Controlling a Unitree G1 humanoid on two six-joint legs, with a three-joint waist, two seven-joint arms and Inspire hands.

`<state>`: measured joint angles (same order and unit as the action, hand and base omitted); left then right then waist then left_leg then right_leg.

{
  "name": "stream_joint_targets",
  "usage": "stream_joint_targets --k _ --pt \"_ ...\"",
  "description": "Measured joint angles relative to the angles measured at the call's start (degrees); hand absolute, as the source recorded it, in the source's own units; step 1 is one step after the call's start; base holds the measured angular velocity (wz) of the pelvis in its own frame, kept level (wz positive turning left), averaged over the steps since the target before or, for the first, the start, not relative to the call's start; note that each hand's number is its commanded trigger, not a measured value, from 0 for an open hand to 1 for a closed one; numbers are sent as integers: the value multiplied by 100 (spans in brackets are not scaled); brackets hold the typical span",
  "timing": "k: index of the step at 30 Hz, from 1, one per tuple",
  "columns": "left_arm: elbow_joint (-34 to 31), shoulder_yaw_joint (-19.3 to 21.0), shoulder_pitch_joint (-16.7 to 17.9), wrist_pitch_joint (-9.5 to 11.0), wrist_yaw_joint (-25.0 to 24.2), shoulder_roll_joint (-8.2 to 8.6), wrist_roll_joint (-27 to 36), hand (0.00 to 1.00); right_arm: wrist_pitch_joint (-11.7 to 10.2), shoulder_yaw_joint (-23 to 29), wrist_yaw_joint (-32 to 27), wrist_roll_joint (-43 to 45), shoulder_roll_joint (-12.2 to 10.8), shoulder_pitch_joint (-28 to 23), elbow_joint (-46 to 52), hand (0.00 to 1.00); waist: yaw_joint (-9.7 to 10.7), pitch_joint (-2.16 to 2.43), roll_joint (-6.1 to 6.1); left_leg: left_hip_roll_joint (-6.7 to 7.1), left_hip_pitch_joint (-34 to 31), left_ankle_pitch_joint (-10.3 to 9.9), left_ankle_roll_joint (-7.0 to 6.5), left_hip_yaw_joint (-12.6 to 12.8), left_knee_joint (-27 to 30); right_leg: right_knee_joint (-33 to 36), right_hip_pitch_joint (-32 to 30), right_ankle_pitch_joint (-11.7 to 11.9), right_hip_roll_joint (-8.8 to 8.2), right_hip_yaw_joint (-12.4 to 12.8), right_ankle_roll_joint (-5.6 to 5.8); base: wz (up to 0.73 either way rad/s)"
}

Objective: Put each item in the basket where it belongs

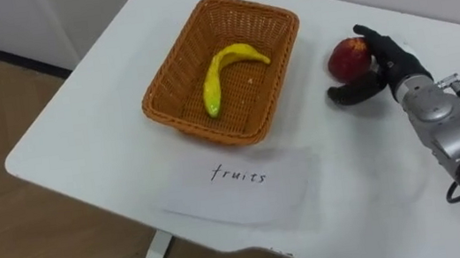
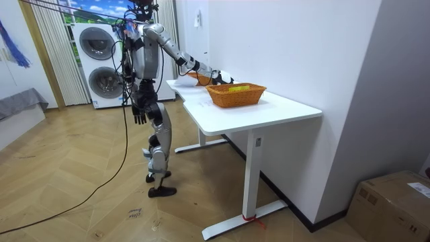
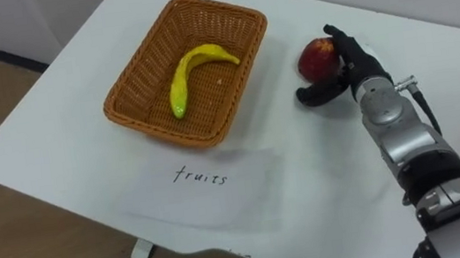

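Beside woven basket (image 1: 172, 79), round red apple (image 1: 347, 58)

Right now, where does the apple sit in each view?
Left eye view: apple upper right, between the basket and the robot hand.
Right eye view: apple right of centre, same neighbours.
Room view: too small to make out; look by the robot hand beyond the near basket.
Shared landmark: the basket holding the banana.

white desk (image 2: 282, 107) on t-legs against plain white wall (image 2: 289, 40); herringbone wood floor (image 2: 80, 195); two stacked washing machines (image 2: 101, 64) and pale curtain (image 2: 46, 47) far left; brown cardboard box (image 2: 393, 198) near right.
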<state>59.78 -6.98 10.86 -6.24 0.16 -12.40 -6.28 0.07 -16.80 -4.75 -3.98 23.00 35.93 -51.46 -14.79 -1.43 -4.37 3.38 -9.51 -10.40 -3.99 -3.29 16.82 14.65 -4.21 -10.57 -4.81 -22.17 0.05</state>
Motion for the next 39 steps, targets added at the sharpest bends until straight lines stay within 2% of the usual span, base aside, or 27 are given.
stream_joint_targets --k 19,23,39 --pt "-2 3 -4 0 -83 -4 6 0 0 1 1 -18 -1 0 -4 0 -20 -1 0 -1 5 0 0 4 0 4 -1 0 0 1 0 0" --pt "1 -1 -7 4 -71 -5 220 0 0 3 -44 -305 -7 1 -1 0 -23 -1 1 -2 -6 0 0 -3 -5 2 2 0 4 -29 0 0" --pt "-20 -4 -7 35 119 -5 231 0 -82 5 -208 -772 -1 0 1 0 -106 -18 79 -12 -49 -2 1 -20 -5 -11 -12 8 -1 -88 -12 1"
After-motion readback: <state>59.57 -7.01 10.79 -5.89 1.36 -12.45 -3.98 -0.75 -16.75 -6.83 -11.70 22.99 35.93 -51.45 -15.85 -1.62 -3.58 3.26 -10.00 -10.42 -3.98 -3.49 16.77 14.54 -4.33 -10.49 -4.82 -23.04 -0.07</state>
